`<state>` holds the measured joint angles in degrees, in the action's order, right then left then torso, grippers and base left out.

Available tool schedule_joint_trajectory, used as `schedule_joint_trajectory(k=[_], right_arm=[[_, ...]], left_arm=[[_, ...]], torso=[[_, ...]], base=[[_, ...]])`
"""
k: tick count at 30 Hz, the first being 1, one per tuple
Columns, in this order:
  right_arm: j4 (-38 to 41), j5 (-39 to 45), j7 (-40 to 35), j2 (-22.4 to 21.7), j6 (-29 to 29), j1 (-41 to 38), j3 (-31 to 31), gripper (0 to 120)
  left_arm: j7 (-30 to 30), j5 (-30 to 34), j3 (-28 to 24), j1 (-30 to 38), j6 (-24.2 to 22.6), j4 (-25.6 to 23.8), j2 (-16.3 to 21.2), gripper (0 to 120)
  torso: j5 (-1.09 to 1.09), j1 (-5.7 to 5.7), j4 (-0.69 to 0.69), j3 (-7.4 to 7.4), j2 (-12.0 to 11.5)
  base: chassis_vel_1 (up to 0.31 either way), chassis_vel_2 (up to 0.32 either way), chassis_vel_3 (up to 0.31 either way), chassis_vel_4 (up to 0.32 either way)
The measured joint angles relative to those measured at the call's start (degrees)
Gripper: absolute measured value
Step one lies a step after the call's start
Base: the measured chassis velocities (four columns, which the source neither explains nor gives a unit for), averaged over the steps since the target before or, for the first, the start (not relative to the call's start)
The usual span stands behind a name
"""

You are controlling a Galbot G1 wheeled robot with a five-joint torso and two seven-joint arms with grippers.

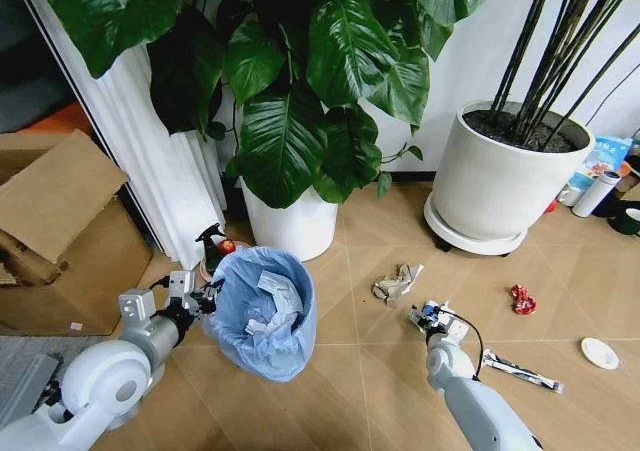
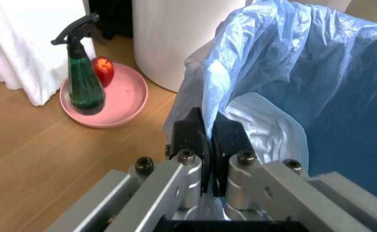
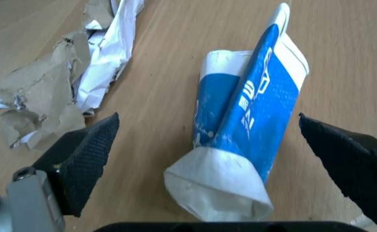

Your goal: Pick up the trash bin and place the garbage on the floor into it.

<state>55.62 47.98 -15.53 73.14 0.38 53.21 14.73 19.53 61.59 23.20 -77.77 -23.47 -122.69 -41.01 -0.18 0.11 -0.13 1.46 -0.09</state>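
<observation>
Two hands at work: left hand [image 2: 209, 140] pinched tight on the trash bin [image 1: 262, 314] rim at nine o'clock, keeping it carried alongside. Crumpled paper [image 1: 397, 282] lies on the floor [image 1: 350, 381] at centre. Right hand [image 3: 217, 169] hangs spread wide over a blue-and-white wrapper [image 3: 243, 140], poised to grab; its wrist view reveals the print.

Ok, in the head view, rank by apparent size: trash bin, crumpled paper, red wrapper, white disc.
1. Trash bin, clearly largest; left gripper is shut on its rim.
2. Crumpled paper.
3. White disc and red wrapper: they look about alike, so unranked.
</observation>
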Motion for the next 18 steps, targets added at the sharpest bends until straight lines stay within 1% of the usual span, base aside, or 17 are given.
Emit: schedule_joint_trajectory(k=[1, 2, 3, 4, 7, 8, 9, 12, 13, 14, 15, 16, 18], right_arm=[[-0.4, 0.0, 0.1, 0.1, 0.1, -0.3, 0.1, 99], [-0.8, 0.0, 0.2, 0.2, 0.2, -0.6, 0.1, 95], [-0.8, 0.0, 0.2, 0.2, 0.2, -0.6, 0.1, 95], [-1.0, 0.0, 0.4, 0.2, 0.3, -0.8, 0.1, 89], [-1.2, 0.0, 0.5, 0.2, 0.4, -0.9, 0.0, 77], [-1.2, 0.0, 0.5, 0.2, 0.4, -0.9, 0.0, 77], [-1.2, 0.1, 0.5, 0.1, 0.4, -0.9, 0.0, 74], [-0.7, 0.3, 0.5, -0.2, 0.4, -0.7, -0.1, 59], [-0.7, 0.3, 0.5, -0.2, 0.4, -0.7, -0.1, 59], [-0.3, 0.4, 0.5, -0.3, 0.4, -0.5, -0.1, 53], [-0.1, 0.5, 0.4, -0.4, 0.4, -0.4, -0.1, 49], [-0.1, 0.5, 0.4, -0.4, 0.4, -0.4, -0.1, 49], [0.4, 0.6, 0.3, -0.7, 0.3, -0.1, -0.2, 38]], left_arm=[[0.0, 0.0, 0.0, 0.0, 0.0, 0.0, 0.0, 0], [0.0, 0.0, 0.0, 0.0, 0.0, 0.0, 0.0, 0], [0.0, 0.0, 0.0, 0.0, 0.0, 0.0, 0.0, 0], [0.0, 0.0, 0.0, 0.0, 0.0, 0.0, 0.0, 0], [0.0, 0.0, -0.1, 0.0, 0.0, 0.0, -0.1, 0], [0.0, 0.0, -0.1, 0.0, 0.0, 0.0, -0.1, 0], [0.0, 0.0, -0.1, 0.0, 0.0, 0.0, -0.1, 0], [0.0, -0.1, -0.1, 0.1, 0.0, 0.1, -0.1, 0], [0.0, -0.1, -0.1, 0.1, 0.0, 0.1, -0.1, 0], [0.0, -0.1, -0.2, 0.1, 0.0, 0.2, -0.2, 0], [0.0, -0.1, -0.2, 0.1, 0.0, 0.2, -0.2, 0], [0.0, -0.1, -0.2, 0.1, 0.0, 0.2, -0.2, 0], [0.0, -0.1, -0.3, 0.2, 0.0, 0.2, -0.2, 0]], torso=[[0.00, 0.00, 0.00, 0.00, 0.0], [0.00, 0.00, 0.00, 0.00, 0.0], [0.00, 0.00, 0.00, 0.00, 0.0], [0.00, 0.00, 0.01, 0.00, 0.0], [0.00, 0.00, 0.01, 0.00, 0.0], [0.00, 0.00, 0.01, 0.00, 0.0], [0.00, 0.00, 0.00, 0.00, 0.0], [0.00, 0.00, 0.00, 0.00, 0.0], [0.00, 0.00, 0.00, 0.00, 0.0], [0.00, 0.00, 0.00, 0.00, 0.0], [0.00, 0.00, 0.00, 0.00, 0.0], [0.00, 0.00, 0.00, 0.00, 0.0], [0.00, 0.00, 0.00, 0.00, 0.0]], base=[[0.000, 0.000, 0.000, 0.000], [0.000, 0.000, 0.000, 0.000], [0.000, 0.000, 0.000, 0.000], [0.000, 0.000, 0.000, 0.000], [0.000, 0.000, 0.000, 0.000], [0.000, 0.000, 0.000, 0.000], [0.000, 0.000, 0.000, 0.000], [0.000, 0.000, 0.000, 0.000], [0.000, 0.000, 0.000, 0.000], [0.000, 0.000, 0.000, 0.000], [0.000, 0.000, 0.000, 0.000], [0.000, 0.000, 0.000, 0.000], [0.000, 0.000, 0.000, 0.000]])
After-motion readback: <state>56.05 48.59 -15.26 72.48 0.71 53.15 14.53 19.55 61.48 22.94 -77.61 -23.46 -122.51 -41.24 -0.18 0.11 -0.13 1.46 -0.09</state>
